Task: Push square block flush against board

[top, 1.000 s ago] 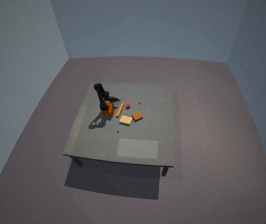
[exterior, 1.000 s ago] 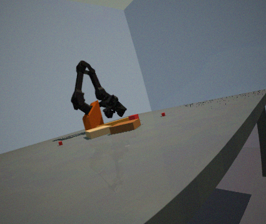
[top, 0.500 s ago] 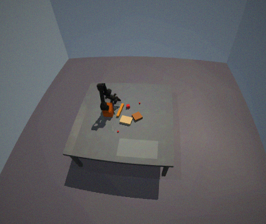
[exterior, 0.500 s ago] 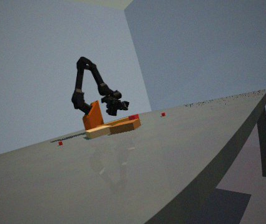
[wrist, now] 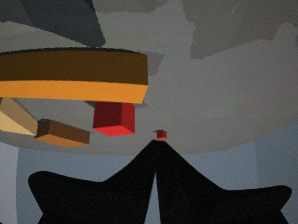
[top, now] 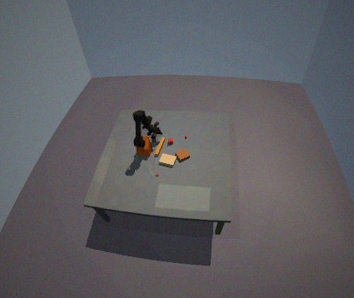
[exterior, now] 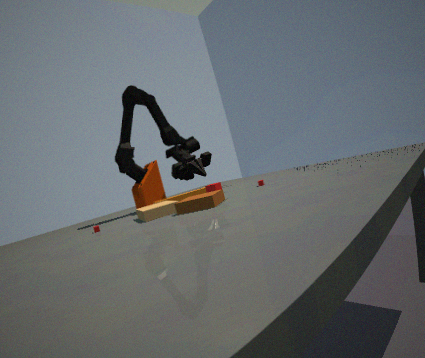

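Note:
A long orange board (top: 160, 146) (exterior: 193, 192) (wrist: 75, 91) lies flat in front of the orange arm base. A red square block (top: 170, 141) (exterior: 214, 187) (wrist: 114, 119) stands just beyond its far long side, near one end, with a narrow gap between them in the top view. My gripper (top: 161, 133) (exterior: 205, 174) (wrist: 157, 145) is shut and empty. It hangs above the table near that end of the board, touching neither part. In the wrist view the fingertips meet to the right of the red block. In the exterior view the red block's lower part is hidden.
A pale tan block (top: 167, 160) (exterior: 156, 211) (wrist: 16, 119) and a brown block (top: 182, 154) (exterior: 200, 202) (wrist: 62, 134) lie close together beyond the board. Tiny red cubes stand farther off (top: 186, 137) (exterior: 260, 183) (wrist: 161, 134) and nearer the front (top: 157, 175) (exterior: 96, 229).

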